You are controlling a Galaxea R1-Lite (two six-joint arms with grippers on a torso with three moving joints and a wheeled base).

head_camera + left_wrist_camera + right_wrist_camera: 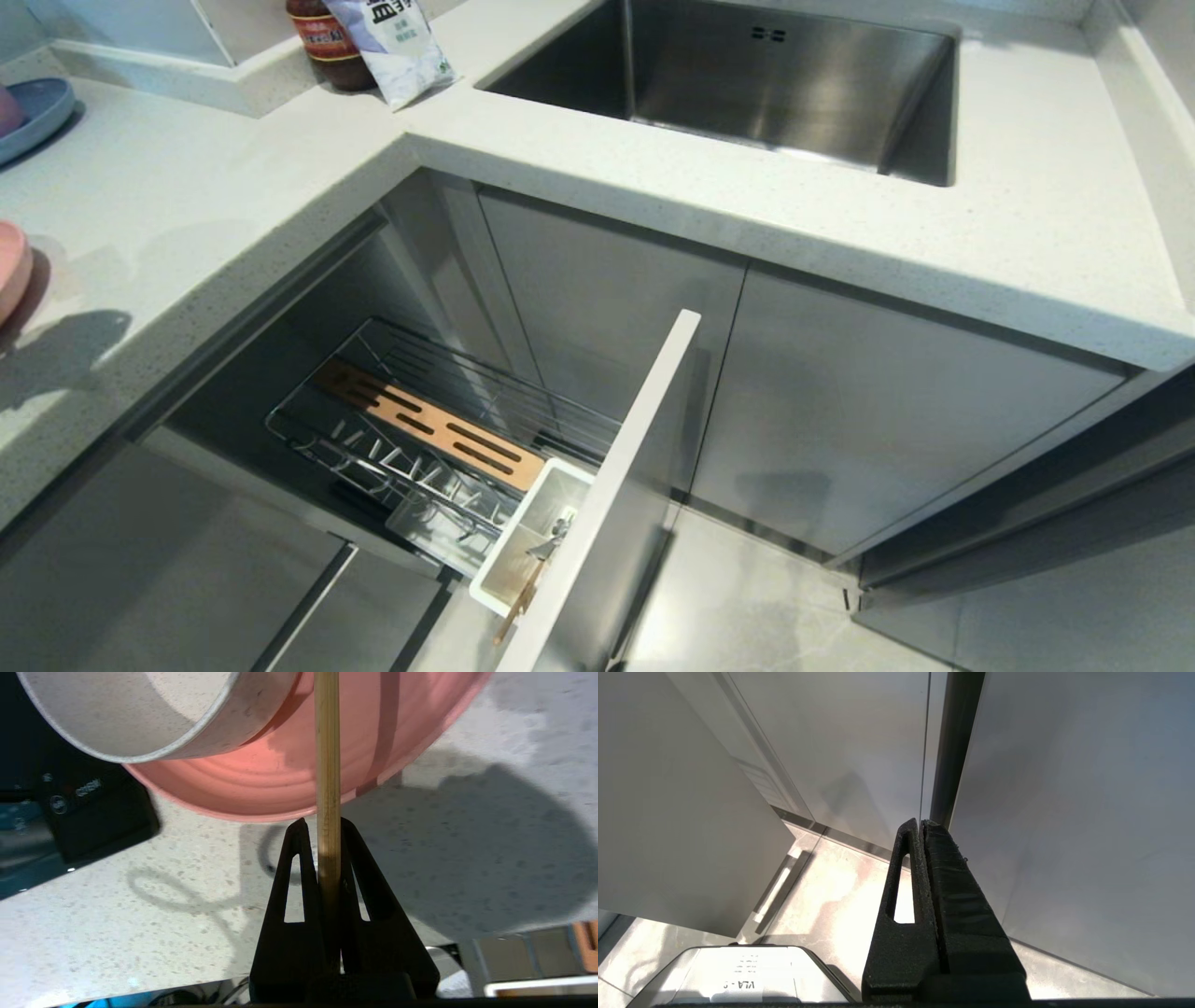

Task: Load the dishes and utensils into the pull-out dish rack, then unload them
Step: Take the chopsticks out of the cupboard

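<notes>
In the left wrist view my left gripper [322, 823] is shut on one light wooden chopstick [327, 765], which sticks straight out past the fingertips. It hovers above the speckled countertop [117, 924], just short of the pink plate [280, 784]. The off-white speckled bowl [140, 714] sits on that plate. The head view shows the pull-out dish rack [373, 411] drawn out, with its wooden strip [429, 425] and grey front panel [607, 495]. Its white cutlery box [499, 583] holds silver cutlery [555, 537] and another chopstick [518, 602]. My right gripper [921, 822] is shut and empty, parked low by the cabinet doors.
A steel sink [747, 84] is set into the counter at the back. A jar [327, 42] and a white bag [397, 47] stand left of it. A blue plate [37, 112] lies at the far left. A black appliance [93, 812] borders the counter near the plate.
</notes>
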